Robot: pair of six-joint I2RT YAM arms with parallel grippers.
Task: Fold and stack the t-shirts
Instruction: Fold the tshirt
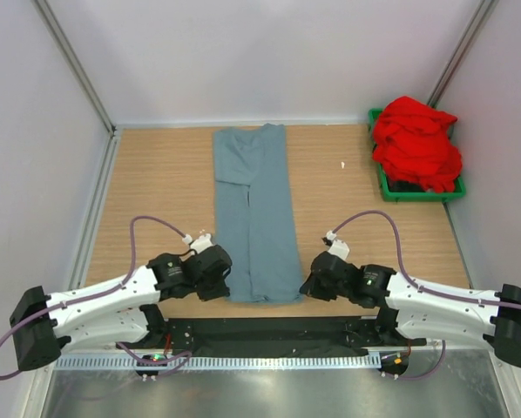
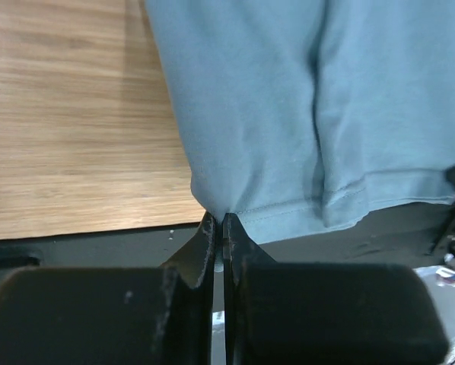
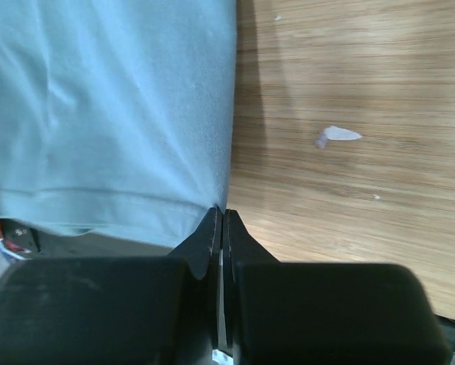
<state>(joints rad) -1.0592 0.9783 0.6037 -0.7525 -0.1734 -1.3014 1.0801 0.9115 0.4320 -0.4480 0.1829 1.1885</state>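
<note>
The grey-blue t-shirt (image 1: pixel 256 209) lies folded lengthwise into a long narrow strip down the middle of the table. Its hem is at the near edge. My left gripper (image 1: pixel 223 277) is shut on the hem's near left corner, and the cloth bunches into its tips in the left wrist view (image 2: pixel 218 220). My right gripper (image 1: pixel 307 284) is shut on the near right corner, with its tips at the shirt's edge in the right wrist view (image 3: pixel 221 214). The red t-shirt (image 1: pixel 416 144) lies crumpled in a heap at the back right.
The red shirt sits in a green bin (image 1: pixel 422 195) against the right wall. A small white scrap (image 1: pixel 342 164) lies on the wood right of the strip. A black mat (image 1: pixel 260 335) runs along the near edge. White walls enclose three sides.
</note>
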